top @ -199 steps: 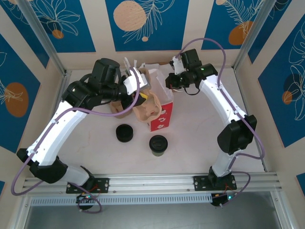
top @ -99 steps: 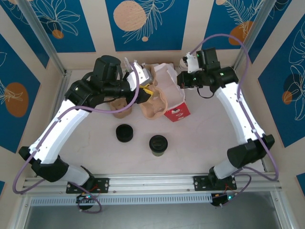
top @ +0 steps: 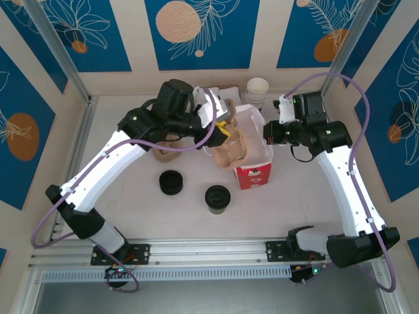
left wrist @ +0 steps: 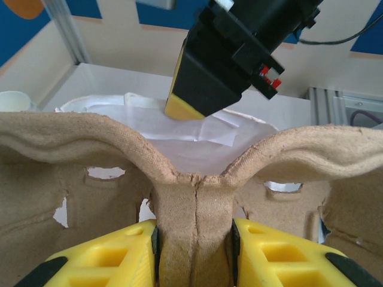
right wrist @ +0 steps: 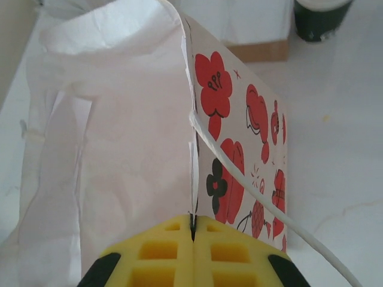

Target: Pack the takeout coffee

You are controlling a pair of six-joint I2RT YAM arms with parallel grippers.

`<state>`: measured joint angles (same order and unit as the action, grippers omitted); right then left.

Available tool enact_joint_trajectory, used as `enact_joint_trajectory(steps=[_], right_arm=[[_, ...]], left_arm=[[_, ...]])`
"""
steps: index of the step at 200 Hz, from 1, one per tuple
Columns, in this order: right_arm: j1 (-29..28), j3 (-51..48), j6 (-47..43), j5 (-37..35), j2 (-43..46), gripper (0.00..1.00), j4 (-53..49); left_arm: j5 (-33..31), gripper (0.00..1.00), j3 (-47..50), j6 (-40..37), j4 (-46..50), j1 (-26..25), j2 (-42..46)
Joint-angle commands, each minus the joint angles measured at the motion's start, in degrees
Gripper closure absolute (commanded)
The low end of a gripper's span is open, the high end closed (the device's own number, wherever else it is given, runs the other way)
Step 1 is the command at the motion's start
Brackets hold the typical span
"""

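- The left gripper [top: 226, 135] is partly closed, its yellow fingers [left wrist: 114, 257] clamped on the central ridge of a tan moulded-pulp cup carrier [top: 239, 148]. It has a firm hold of that ridge on both sides.
- The carrier hangs over the open mouth of the white paper bag with red flower print [top: 254, 174]. In the left wrist view the bag's white inside lies just beyond the carrier's top edge.
- The right gripper [top: 269, 133] is fully closed, pinching the bag's top rim at the bag's 3 o'clock side. In the right wrist view only the thin paper wall sits between its yellow fingers [right wrist: 155, 251].
- The small dark olive-green paper cup with a round black lid [top: 217, 198] stands upright on the pale table [top: 275, 216]. It is at about 7 o'clock from the bag, apart from it, and neither gripper touches it.
- A squat all-black round puck [top: 171, 182] sits at about 10 o'clock from the cup.
- A stack of white cups [top: 257, 93] stands at 12 o'clock from the bag.
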<state>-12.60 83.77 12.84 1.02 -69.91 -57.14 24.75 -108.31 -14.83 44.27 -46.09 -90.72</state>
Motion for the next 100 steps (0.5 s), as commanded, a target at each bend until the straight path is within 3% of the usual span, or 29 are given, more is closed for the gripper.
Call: enact_joint_trajectory(steps=[1,100], right_arm=[[1.4,-3.4,1.0,0.1,1.7,1.00,-0.7],[2.6,-3.9,2.0,4.6,3.7,1.00,0.6]], left_arm=[[3.0,0.66,-2.1,1.8,-2.2,-1.5,-1.5],[7.8,0.66,-12.0,4.6,5.5,-3.0,-11.1]])
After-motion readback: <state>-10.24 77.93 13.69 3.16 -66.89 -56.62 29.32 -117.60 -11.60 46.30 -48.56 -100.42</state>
